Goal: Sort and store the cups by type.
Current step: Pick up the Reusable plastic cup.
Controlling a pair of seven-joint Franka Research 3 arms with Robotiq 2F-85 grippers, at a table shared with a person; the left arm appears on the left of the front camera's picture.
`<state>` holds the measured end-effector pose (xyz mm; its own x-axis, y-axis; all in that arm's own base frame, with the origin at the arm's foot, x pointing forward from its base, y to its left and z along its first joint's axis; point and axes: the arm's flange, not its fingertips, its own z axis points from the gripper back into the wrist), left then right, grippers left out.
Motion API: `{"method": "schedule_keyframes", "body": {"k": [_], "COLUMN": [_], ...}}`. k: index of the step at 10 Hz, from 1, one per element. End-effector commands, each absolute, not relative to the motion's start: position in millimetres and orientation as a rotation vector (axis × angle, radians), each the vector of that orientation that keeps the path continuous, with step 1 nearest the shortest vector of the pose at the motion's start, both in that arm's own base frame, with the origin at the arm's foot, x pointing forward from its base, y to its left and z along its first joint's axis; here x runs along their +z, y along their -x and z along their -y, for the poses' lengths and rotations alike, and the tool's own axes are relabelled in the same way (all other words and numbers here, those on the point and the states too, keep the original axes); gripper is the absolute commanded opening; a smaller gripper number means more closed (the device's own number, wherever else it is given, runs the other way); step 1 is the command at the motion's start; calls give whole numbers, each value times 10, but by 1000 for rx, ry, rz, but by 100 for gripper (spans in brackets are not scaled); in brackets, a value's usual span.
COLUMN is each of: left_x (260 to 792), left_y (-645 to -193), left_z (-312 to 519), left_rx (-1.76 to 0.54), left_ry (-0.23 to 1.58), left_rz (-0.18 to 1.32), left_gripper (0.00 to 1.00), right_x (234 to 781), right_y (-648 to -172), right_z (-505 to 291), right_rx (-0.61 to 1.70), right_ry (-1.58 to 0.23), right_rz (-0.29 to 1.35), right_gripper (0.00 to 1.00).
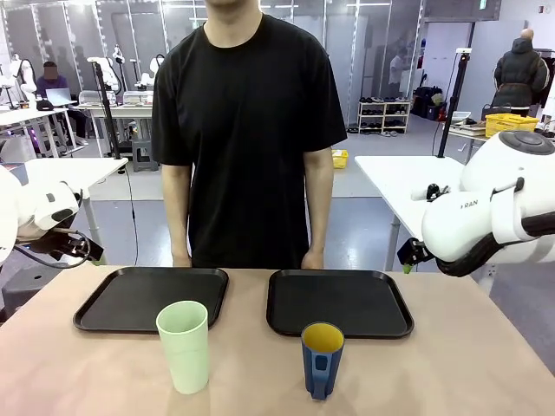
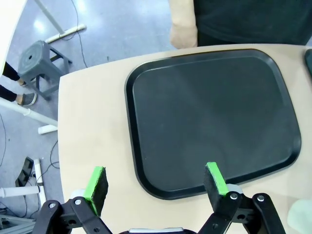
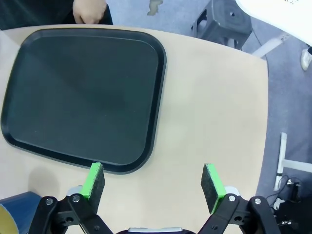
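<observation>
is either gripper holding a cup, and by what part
Nothing is held. The left gripper and right gripper are both open and empty; the green tumbler and blue mug stand free.

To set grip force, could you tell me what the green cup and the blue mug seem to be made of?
Green cup: likely plastic, matte, with a thin even wall. Blue mug: smooth, faint sheen; plastic or ceramic, unclear.

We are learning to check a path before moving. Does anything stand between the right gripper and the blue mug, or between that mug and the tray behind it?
Nothing visible does. The open right gripper hangs over bare table near the blue mug, and only bare table lies between the mug and the right tray.
</observation>
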<state>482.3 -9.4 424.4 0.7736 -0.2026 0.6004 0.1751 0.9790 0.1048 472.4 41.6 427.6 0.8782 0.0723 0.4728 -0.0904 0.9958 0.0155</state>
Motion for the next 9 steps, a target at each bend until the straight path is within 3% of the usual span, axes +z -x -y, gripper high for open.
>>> {"method": "schedule_keyframes", "body": {"k": [1, 9], "left_x": [4247, 4247], "left_y": [-4822, -4822], "left_z": [110, 110], "left_rx": [-208, -208], "left_ry": [-41, -41], "left_rz": [656, 656], "left_gripper": [100, 100], "right_x": [4247, 4247], "right_y": [-4727, -4727], "right_z": [-419, -419], "right_rx": [100, 100], "right_ry": [-24, -24], "right_rz": [489, 489], "right_gripper": [100, 100]}}
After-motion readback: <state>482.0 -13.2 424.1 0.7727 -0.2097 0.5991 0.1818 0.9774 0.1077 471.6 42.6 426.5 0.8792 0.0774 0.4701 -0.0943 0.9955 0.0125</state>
